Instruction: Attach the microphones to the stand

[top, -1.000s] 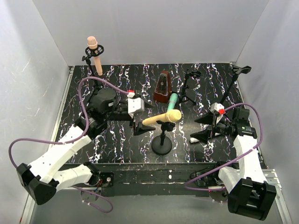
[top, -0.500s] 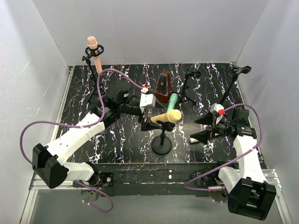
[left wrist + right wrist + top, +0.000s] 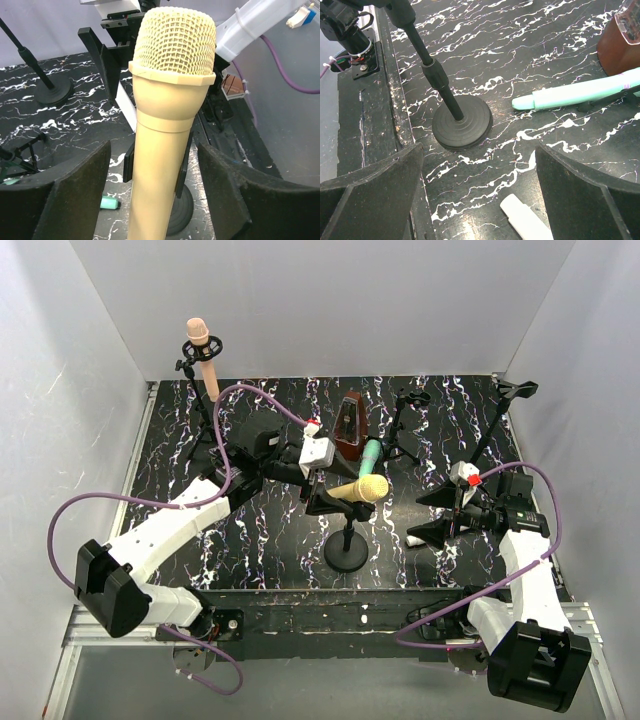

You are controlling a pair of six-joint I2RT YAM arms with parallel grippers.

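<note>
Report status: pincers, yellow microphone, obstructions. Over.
Left pincer open, straddling yellow microphone on its stand, gaps both sides. Right pincer open, empty, over white microphone. No obstruction seen.

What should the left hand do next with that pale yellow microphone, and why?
Probably close the left hand onto the handle of the pale yellow matte microphone. Its fingers stand either side of the handle with gaps showing, so nothing is gripped yet; the microphone lies in the clip of the black round-based stand, where a hold could seat it.
</note>
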